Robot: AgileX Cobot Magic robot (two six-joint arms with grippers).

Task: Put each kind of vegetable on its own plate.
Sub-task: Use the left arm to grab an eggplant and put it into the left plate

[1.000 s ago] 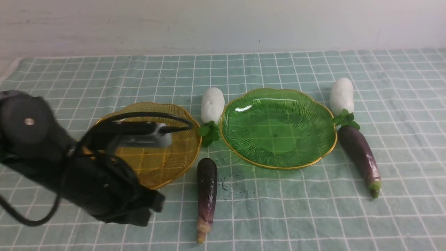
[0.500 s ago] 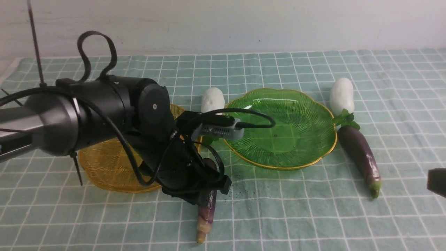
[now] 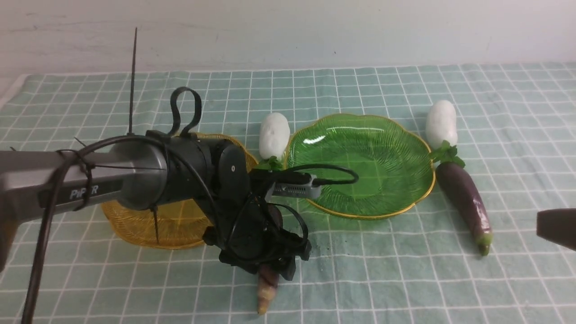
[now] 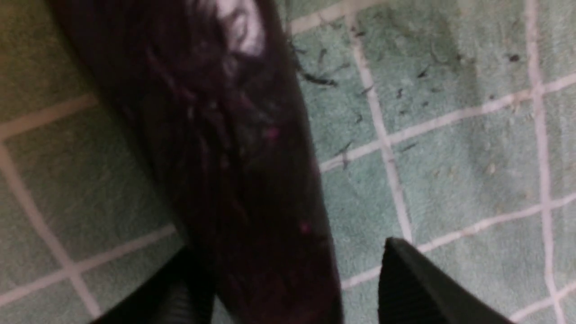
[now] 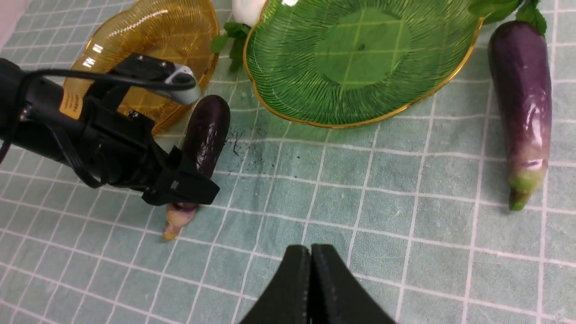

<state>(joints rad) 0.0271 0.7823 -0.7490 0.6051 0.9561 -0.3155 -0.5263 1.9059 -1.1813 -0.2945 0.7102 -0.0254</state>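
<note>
My left gripper (image 3: pixel 266 258) is down over the near dark-purple eggplant (image 3: pixel 265 288), which lies on the cloth between the two plates. In the left wrist view the eggplant (image 4: pixel 234 148) sits between the open fingers (image 4: pixel 423 288), with a gap on one side. The amber plate (image 3: pixel 135 229) and green plate (image 3: pixel 360 162) hold nothing. One white radish (image 3: pixel 274 135) lies between the plates. The other radish (image 3: pixel 442 123) and the second eggplant (image 3: pixel 463 198) lie right of the green plate. My right gripper (image 5: pixel 310 252) is shut and empty, seen at the front view's right edge (image 3: pixel 555 234).
A green checked cloth (image 3: pixel 405 270) covers the table. Dark crumbs (image 3: pixel 310 243) lie on it beside the near eggplant. The left arm and its cables (image 3: pixel 135 180) lie over much of the amber plate. A pale wall (image 3: pixel 288 31) stands behind.
My left arm has swung in from the left and lowered its gripper over the near eggplant. My right gripper has come into view at the right edge.
</note>
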